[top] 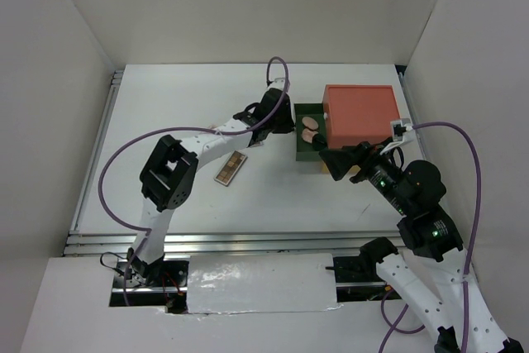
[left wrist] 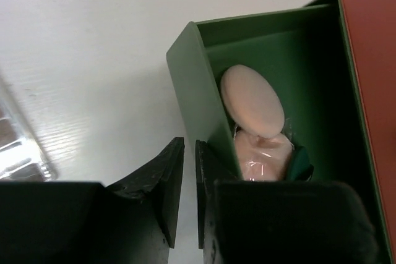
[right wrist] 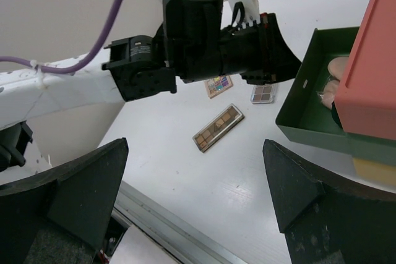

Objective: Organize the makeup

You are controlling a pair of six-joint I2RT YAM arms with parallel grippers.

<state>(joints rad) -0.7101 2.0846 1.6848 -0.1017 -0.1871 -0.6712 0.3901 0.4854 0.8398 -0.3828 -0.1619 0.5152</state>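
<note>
A green drawer [top: 302, 132] stands pulled out of the red-topped box [top: 359, 113]. Round peach-pink makeup sponges lie in it, one upright over a wrapped one [left wrist: 263, 157]. My left gripper [left wrist: 189, 180] is nearly shut, with only a thin slit between the jaws and nothing in them, right at the drawer's left wall [left wrist: 193, 85]. My right gripper [right wrist: 195, 153] is wide open and empty, hovering in front of the box. A long brown eyeshadow palette [right wrist: 218, 128] lies on the table, with a small palette [right wrist: 263, 93] and a multicolour one [right wrist: 218, 85] beyond it.
A yellow drawer [right wrist: 374, 171] shows under the green drawer [right wrist: 309, 112]. The left arm [right wrist: 198, 35] stretches across above the palettes. A metal rail [top: 207, 241] runs along the table's near edge. White walls enclose the table on three sides.
</note>
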